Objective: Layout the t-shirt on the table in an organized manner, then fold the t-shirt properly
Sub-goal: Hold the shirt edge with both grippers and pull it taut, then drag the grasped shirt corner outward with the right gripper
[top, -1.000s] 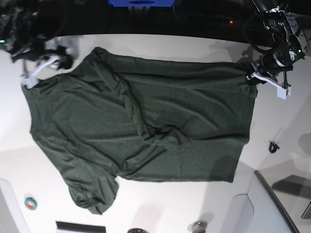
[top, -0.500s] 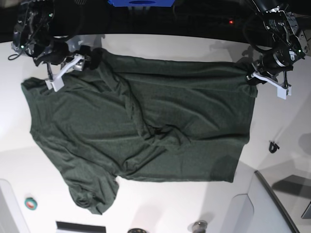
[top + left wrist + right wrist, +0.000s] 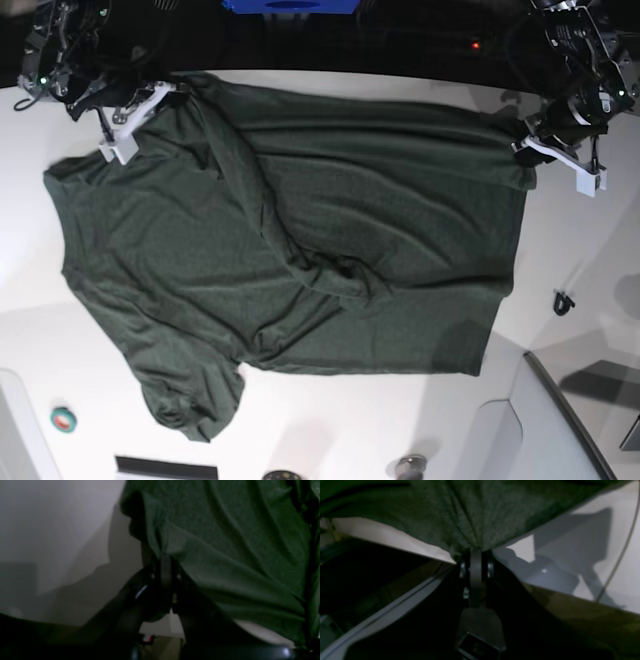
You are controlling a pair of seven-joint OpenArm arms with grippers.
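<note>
White table [image 3: 330, 425] fills the base view, with the dark green t-shirt [image 3: 300, 250] spread across most of it, a ridge of wrinkles running down its middle. Left gripper [image 3: 560, 160] pinches the shirt's far corner at the view's right; the left wrist view shows the jaws closed flat on a tuck of cloth [image 3: 162, 552]. Right gripper [image 3: 135, 110] sits on the far edge, left of the middle, and its wrist view shows the jaws clamped on a gathered fold [image 3: 475, 547]. Both holds lie along the far edge, which suggests a joint pull to draw that edge taut and flatten the shirt.

Compared with a second ago, the right gripper has moved from over the shirt's left end to the bunched peak on the far edge and closed on it. That peak now lies nearer the table's far edge. The left gripper's hold is unchanged, shifted only slightly.
</note>
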